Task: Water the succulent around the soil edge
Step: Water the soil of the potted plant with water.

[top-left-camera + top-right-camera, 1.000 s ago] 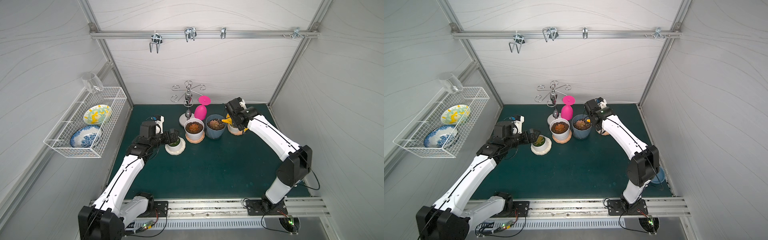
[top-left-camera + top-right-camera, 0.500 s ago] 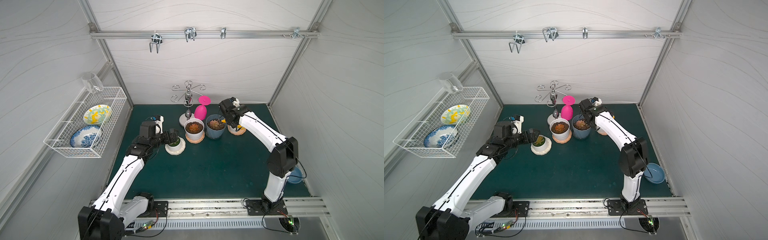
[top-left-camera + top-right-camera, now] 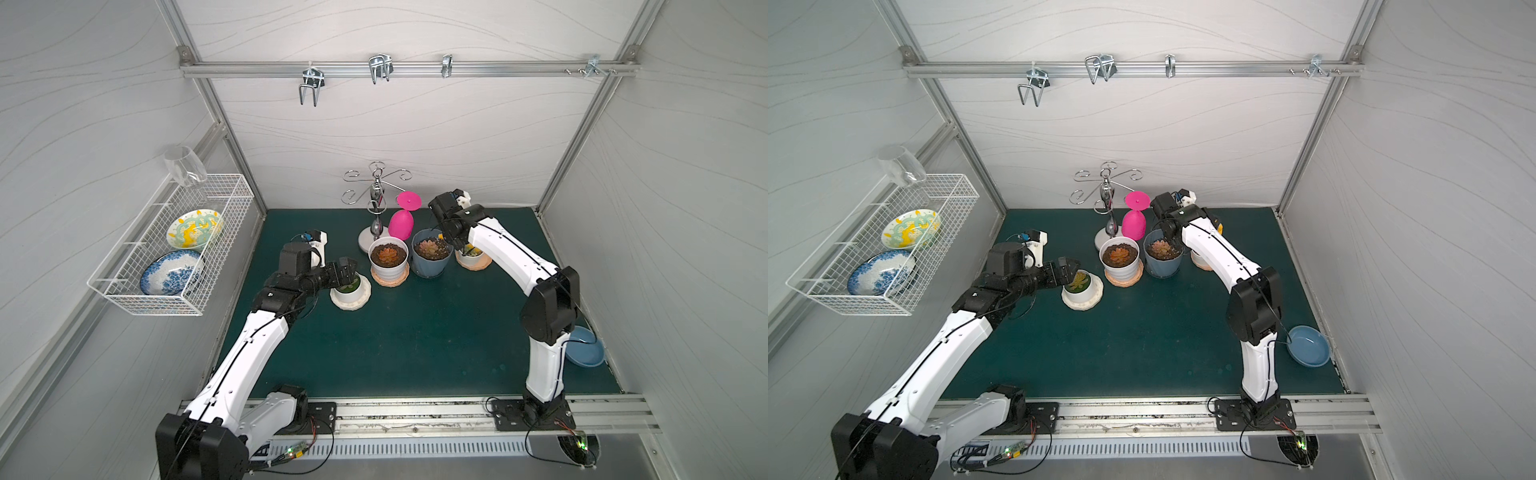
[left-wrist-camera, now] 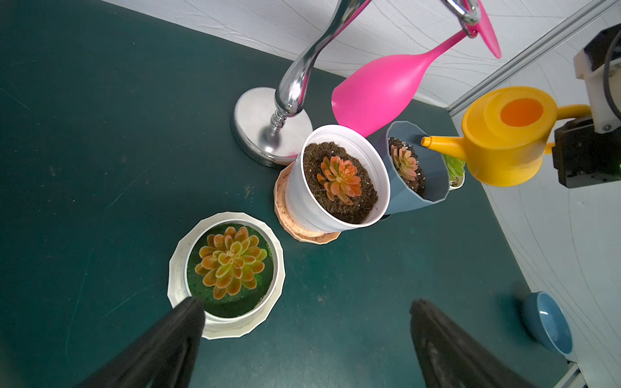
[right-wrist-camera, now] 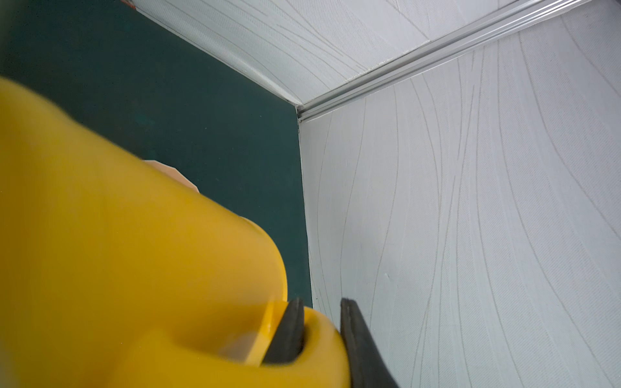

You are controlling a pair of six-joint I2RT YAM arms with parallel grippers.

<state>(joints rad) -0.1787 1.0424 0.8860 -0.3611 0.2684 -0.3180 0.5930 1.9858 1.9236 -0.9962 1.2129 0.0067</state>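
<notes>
Between the black fingers (image 5: 290,331) of the right pincer (image 5: 321,312) sits the handle of the yellow watering can (image 4: 504,134), pinched tight. Its spout reaches out from the pincer over the edge of the soil in the blue pot (image 4: 433,181), just beside the succulent (image 4: 405,161). Farther off, the left pincer (image 4: 307,319) is spread wide by a low white pot (image 4: 275,265). All pots stand on a dark green mat (image 3: 415,332). White walls (image 3: 415,137) with wavy lines close in the back and sides.
</notes>
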